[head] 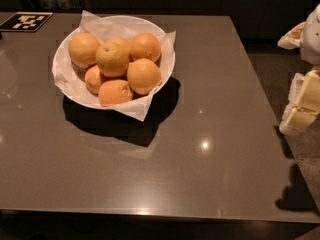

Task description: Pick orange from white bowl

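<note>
Fingers' state can't be told; gripper [306, 101] at right edge, well apart from orange [112, 59] in bowl [67, 81].

End effector [302, 106] (pale, blocky) at far right edge, off the table.

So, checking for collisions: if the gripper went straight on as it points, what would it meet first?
The gripper, at the right edge beside the table, seems to point downward: likely the floor first, not the white bowl; depth unclear.
</note>
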{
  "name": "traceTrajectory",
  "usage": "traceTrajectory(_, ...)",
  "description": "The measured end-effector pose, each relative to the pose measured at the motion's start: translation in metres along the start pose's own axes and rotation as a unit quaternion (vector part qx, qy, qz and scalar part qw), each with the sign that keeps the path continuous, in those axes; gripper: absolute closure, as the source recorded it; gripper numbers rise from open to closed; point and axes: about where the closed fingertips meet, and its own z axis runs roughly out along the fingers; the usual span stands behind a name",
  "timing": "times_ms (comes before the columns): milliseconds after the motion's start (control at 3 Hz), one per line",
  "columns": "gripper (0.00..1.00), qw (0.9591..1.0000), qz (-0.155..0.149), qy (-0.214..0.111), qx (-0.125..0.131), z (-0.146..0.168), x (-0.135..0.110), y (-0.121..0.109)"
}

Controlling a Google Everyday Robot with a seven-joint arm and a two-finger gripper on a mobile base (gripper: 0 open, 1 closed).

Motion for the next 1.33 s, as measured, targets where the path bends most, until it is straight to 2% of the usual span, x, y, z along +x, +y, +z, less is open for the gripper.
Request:
traceTrajectory(333,0.00,1.0000,-0.002,-0.001,0.006,-0.004,-0.009,-0.001)
traceTrajectory(667,0.00,0.9999,-0.014,0.004,0.009,-0.014,-0.046,-0.009)
traceTrajectory(1000,0.00,0.9988,-0.047,0.014,-0.006,-0.007,-0.088,-0.011)
traceTrajectory(1333,0.00,0.9987,-0.051,0.007,0.002,-0.008,-0.095,-0.014)
